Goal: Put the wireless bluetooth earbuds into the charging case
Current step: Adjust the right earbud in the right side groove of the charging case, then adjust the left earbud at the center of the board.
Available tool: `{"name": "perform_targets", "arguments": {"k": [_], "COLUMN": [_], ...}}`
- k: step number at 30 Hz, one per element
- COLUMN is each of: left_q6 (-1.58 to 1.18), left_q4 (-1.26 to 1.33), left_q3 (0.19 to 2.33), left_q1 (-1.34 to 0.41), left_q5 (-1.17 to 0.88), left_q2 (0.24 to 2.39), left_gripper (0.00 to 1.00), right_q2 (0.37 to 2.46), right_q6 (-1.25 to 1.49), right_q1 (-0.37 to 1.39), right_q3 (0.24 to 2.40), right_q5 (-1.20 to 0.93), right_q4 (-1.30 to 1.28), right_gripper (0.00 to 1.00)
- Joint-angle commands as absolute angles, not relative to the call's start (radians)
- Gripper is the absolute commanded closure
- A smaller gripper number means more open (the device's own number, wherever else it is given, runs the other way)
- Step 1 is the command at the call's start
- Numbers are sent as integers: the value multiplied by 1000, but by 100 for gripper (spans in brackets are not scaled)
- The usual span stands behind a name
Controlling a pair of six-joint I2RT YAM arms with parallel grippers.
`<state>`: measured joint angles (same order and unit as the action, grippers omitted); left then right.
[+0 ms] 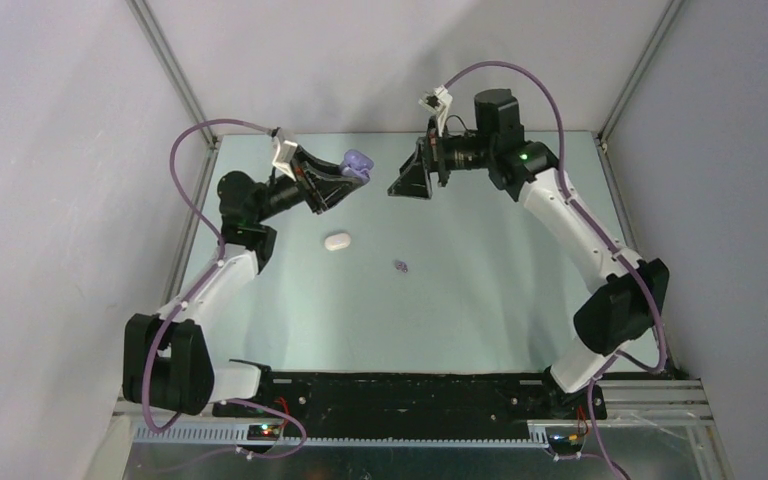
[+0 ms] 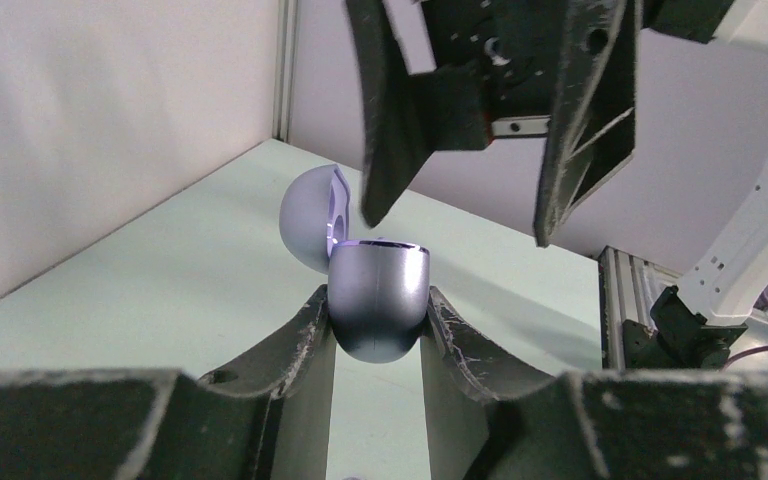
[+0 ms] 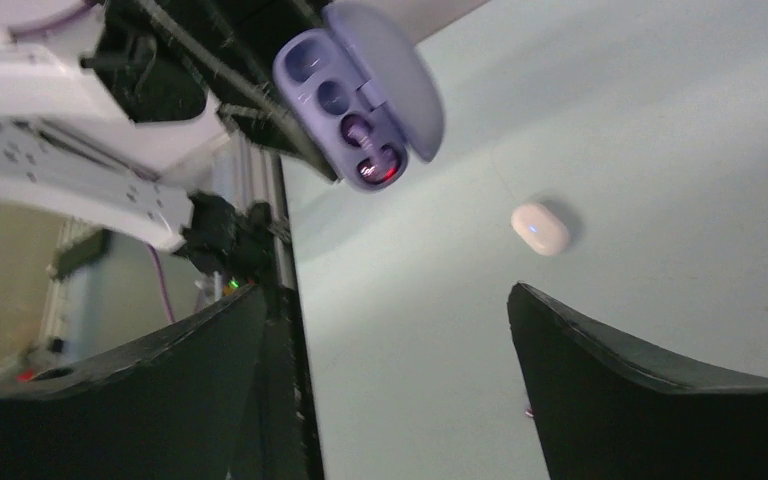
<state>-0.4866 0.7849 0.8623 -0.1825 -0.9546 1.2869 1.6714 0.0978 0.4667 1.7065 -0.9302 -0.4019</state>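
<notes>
pale green tabletop [image 1: 480, 300], grey walls. left gripper [image 1: 348, 178] clamps the open purple pebble-shaped plastic charging case [image 1: 357, 163] aloft, its sockets facing 3 o'clock toward the empty, spread right gripper [image 3: 385, 295]. the case's long axis runs 11-to-5 in the right wrist view. tiny purple rounded earbud [image 1: 400, 266] lies on the table at 5 o'clock of the case. risk: a bud may drop from the sideways sockets.

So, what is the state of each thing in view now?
Purple case: lid open, held off the table.
White case: closed, lying on the table.
Purple earbuds: one in the purple case, one loose on the table.
Left gripper: shut on the purple case.
Right gripper: open, empty.
</notes>
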Motion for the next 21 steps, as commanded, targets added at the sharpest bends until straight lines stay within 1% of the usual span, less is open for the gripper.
{"name": "perform_targets", "arguments": {"k": [1,2,3,4,5,6,7,8,9,11,13,18,21], "left_q6": [-518,-520,-524,-525,-526,-525,-524,-523,-520,-516,-516,-525,-529], "left_q4": [824,823,818,816,805,798,782,771,749,720,700,670,658], "left_q3": [907,908,907,906,902,899,895,892,891,882,867,812,794], "left_q1": [-175,-175,-173,-171,-169,-164,-160,-150,-146,-124,-112,-101,-97], "left_q5": [-968,-967,-964,-961,-951,-944,-929,-921,-899,-869,-854,-830,-820], "left_q2": [1297,1295,1293,1288,1284,1273,1262,1256,1241,1218,1197,1154,1129], "left_gripper": [100,100,100,100,100,100,100,100,100,100,100,100,100], "right_q2": [1586,1570,1558,1529,1515,1494,1486,1486,1492,1517,1558,1667,1759], "right_q6": [-159,-255,-302,-390,-424,-490,-522,-585,-616,-660,-650,-597,-492], "right_q1": [460,461,466,469,472,487,497,516,524,545,556,562,553], "right_q3": [1675,1629,1597,1513,1469,1392,1341,1322,1290,1263,1260,1291,1337], "right_q5": [-924,-892,-826,-792,-722,-686,-624,-598,-593,-581,-589,-588,-585], "right_q4": [-537,-580,-590,-581,-565,-537,-526,-529,-533,-528,-514,-490,-485], "right_gripper": [11,14,19,20,26,30,39,44,52,60,62,64,66]}}
